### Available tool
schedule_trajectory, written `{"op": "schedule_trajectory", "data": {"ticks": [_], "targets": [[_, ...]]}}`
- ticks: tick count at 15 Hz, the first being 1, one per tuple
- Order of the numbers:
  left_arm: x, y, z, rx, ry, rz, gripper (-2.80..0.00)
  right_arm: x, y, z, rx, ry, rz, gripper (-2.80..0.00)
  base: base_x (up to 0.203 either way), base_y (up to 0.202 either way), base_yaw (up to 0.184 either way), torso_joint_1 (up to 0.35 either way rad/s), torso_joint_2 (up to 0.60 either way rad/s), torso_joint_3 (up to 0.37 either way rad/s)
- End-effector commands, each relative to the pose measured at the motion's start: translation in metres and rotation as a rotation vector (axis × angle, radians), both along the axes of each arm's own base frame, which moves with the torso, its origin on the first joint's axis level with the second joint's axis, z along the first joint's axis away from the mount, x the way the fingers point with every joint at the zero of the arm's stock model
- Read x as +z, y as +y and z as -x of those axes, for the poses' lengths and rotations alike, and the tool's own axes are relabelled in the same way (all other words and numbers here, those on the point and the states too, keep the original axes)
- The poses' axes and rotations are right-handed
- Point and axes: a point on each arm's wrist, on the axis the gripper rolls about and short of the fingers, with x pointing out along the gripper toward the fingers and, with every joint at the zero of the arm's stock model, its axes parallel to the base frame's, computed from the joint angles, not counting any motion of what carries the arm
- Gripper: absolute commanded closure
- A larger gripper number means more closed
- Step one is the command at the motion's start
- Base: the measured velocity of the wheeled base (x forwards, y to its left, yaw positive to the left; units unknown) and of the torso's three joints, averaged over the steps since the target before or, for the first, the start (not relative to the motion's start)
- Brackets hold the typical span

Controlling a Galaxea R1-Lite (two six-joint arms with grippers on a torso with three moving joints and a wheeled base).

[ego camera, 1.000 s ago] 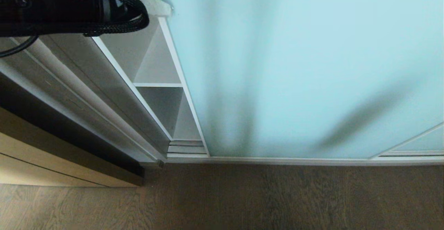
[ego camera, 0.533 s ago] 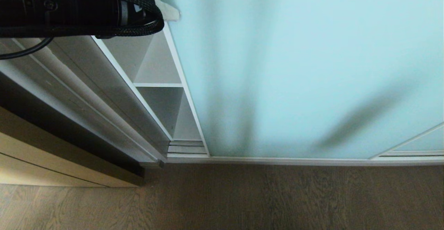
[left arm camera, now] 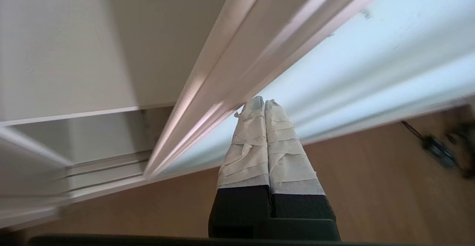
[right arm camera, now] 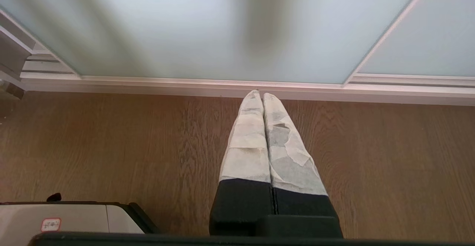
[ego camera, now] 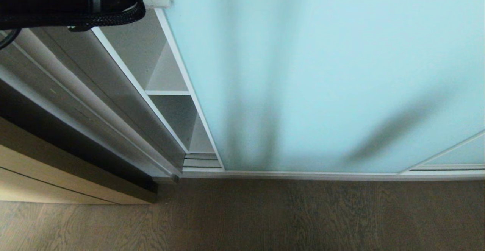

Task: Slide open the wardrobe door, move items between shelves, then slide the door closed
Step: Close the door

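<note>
Left end effector: fingers pressed together, holding nothing, tips at the silver frame edge of the sliding wardrobe door. Door position: nearly shut, leaving a narrow gap on its left side. Within the gap, one of the white shelves is visible. Right end effector: fingers together, empty, pointing down above the wood floor near the door's bottom rail.

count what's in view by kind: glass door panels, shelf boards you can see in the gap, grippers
frosted glass door panels: 2 (sliding wardrobe door, second panel)
shelf boards: 1 (shelf)
grippers: 2 (left gripper, right gripper)
total: 5
</note>
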Motion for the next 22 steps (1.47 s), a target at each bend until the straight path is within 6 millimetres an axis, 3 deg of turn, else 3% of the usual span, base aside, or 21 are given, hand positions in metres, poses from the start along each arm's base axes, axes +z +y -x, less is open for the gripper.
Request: {"op": "schedule_trajectory", "data": {"ticks": [1, 12, 17, 22], "targets": [[0.005, 0.013, 0.007, 0.042, -0.023, 0.010, 0.00, 0.000, 0.000, 0.000, 0.000, 0.000, -0.001, 0.00, 0.000, 0.000, 0.000, 0.000, 0.00, 0.000], [0.006, 0.037, 0.024, 0.119, -0.045, 0.021, 0.00, 0.000, 0.000, 0.000, -0.002, 0.000, -0.001, 0.00, 0.000, 0.000, 0.000, 0.000, 0.00, 0.000], [0.011, 0.060, 0.032, 0.234, -0.075, 0.032, 0.00, 0.000, 0.000, 0.000, 0.000, 0.000, -0.001, 0.00, 0.000, 0.000, 0.000, 0.000, 0.00, 0.000], [-0.001, 0.066, 0.041, 0.259, -0.056, 0.023, 0.00, 0.000, 0.000, 0.000, -0.001, 0.000, -0.001, 0.00, 0.000, 0.000, 0.000, 0.000, 0.00, 0.000]]}}
